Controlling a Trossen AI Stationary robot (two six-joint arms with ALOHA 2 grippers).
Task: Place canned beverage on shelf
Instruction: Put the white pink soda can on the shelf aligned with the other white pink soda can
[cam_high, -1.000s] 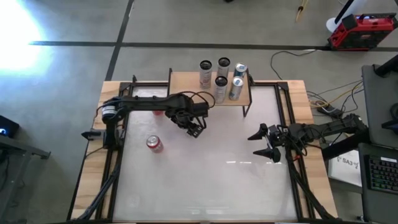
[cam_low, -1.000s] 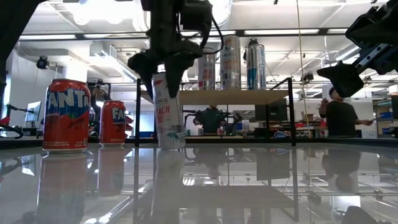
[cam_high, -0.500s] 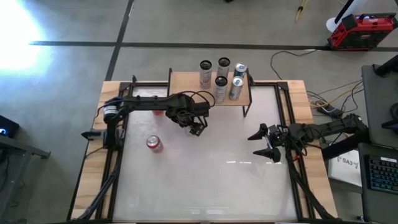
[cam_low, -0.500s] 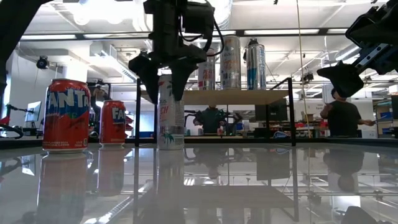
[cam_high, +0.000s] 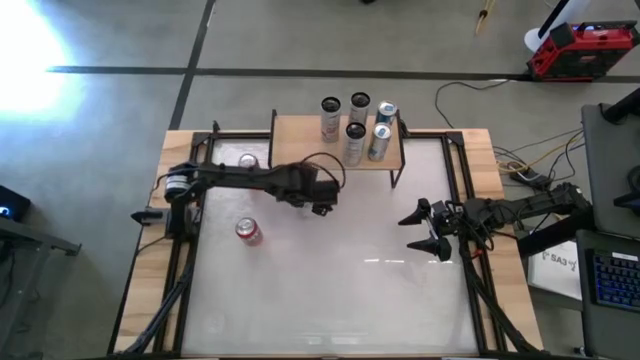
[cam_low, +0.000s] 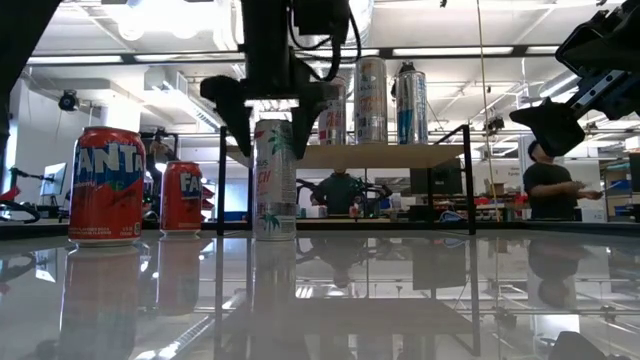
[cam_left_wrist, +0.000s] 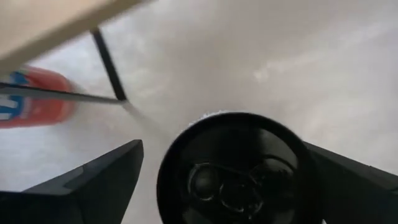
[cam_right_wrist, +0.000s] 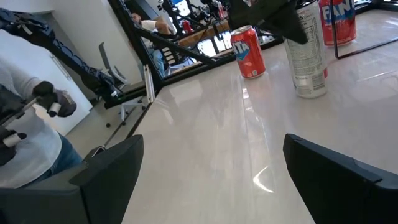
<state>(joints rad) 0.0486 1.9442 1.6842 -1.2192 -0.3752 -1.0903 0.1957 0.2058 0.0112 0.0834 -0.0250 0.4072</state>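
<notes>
The left claw (cam_low: 272, 112) hangs directly over a tall silver can (cam_low: 274, 180) that stands upright on the glossy white bench (cam_high: 350, 280), its fingers spread to either side of the can's top and released. The can stands just in front of the shelf (cam_high: 300, 133), whose tan top carries five other cans (cam_high: 355, 128), while two red Fanta cans (cam_low: 106, 186) stand on the bench nearby. The right claw (cam_high: 428, 228) waits spread wide near the bench's right edge.

Upright silver can (cam_low: 274, 180) before shelf (cam_low: 385, 155)
</notes>
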